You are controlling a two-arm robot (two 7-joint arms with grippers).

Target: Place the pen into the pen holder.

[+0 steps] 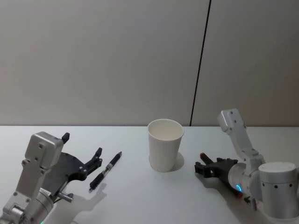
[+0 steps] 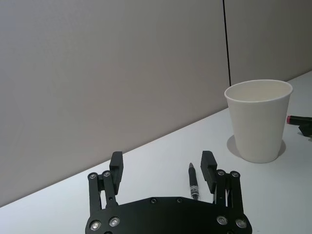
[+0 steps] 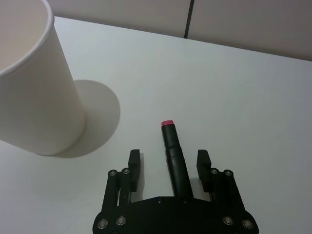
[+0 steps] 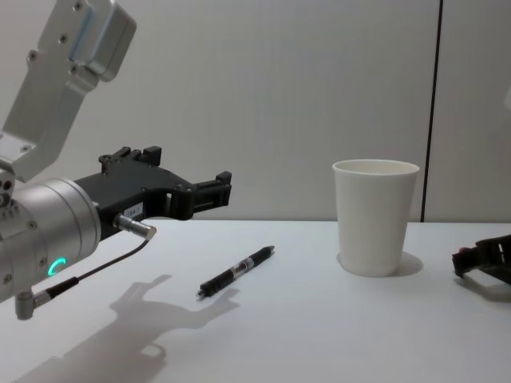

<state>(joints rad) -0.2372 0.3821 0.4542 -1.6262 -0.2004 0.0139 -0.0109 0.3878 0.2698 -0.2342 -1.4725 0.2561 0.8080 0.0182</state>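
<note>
Nearest, the left gripper [image 1: 82,144] is held raised above the white table [image 1: 140,200], its fingers spread wide apart. Just ahead of and below the finger nearer the pen holder, the black pen [image 1: 105,171] is seen lying flat on the table, touched by neither finger. The right gripper [image 3: 168,157] is set low at the table, fingers apart, with a dark pink-tipped marker [image 3: 171,141] lying loose between them. Farther on, between the two grippers, the pen holder [image 1: 165,144] is stood upright.
</note>
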